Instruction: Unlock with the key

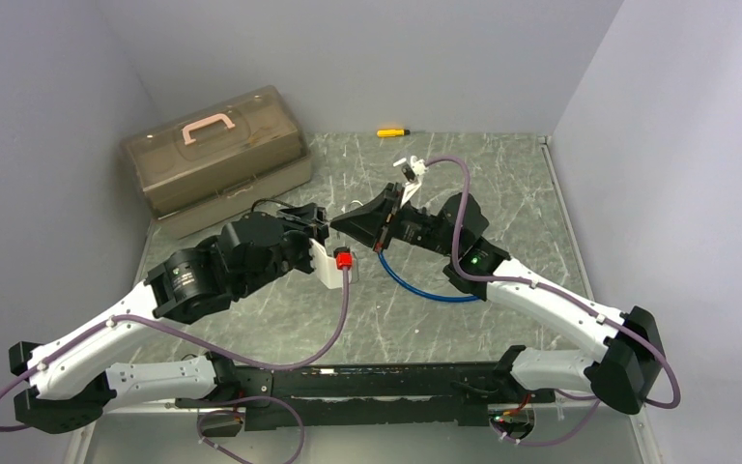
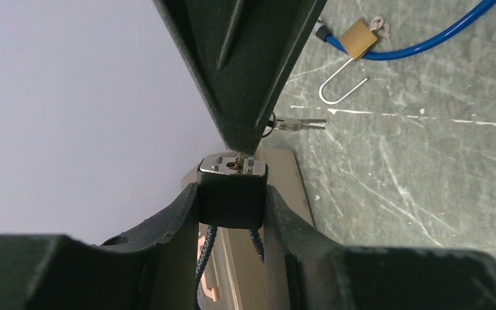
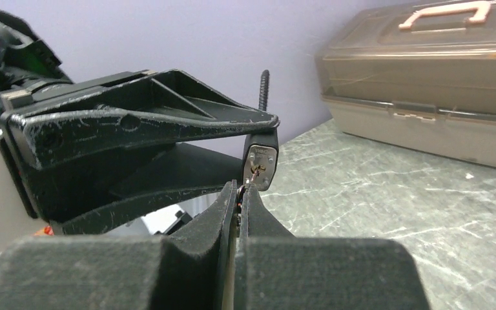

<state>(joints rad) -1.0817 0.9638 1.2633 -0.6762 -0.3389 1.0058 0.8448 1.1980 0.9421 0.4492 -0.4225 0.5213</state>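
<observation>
Two grippers tip to tip above the middle of a green-grey table (image 1: 502, 193), its top marbled with pale scratches, closed in by plain lavender-grey walls (image 1: 348, 58) on three sides.

Far left, at the back in the overhead view: a smoky brown translucent toolbox (image 1: 217, 159), rectangular with a rounded lid and a pink handle (image 1: 205, 128), close to the left wall. Also in the right wrist view, as background beyond the work.

Left of centre: the left gripper (image 1: 321, 222), matte black and scuffed, partly closed and clamped on the sides of a small black padlock (image 2: 231, 200). Lock hidden from overhead by the fingers, shown plainly only by the wrist cameras: squarish body, silvery keyhole face turned toward the other gripper, a dark twisted cable (image 2: 206, 252) running out of the opposite end. Held in the air, clear of the table.

Centre: the right gripper (image 3: 240, 194), a black wedge, pinched fully together on a key (image 3: 250, 179) with its tip in the padlock's keyhole. Key too small to make out from above.

Right, only in the left wrist view: a brass padlock (image 2: 360, 39) flat on the table with its silver shackle (image 2: 342, 84) open, right at a glossy blue cable (image 2: 420, 45), and a spare silver key (image 2: 300, 123) near it. Overhead, only the blue cable's curve showing near the right gripper.

Back edge, right of centre: a small yellow tool (image 1: 391, 131) with a black tip, well apart from everything else.
</observation>
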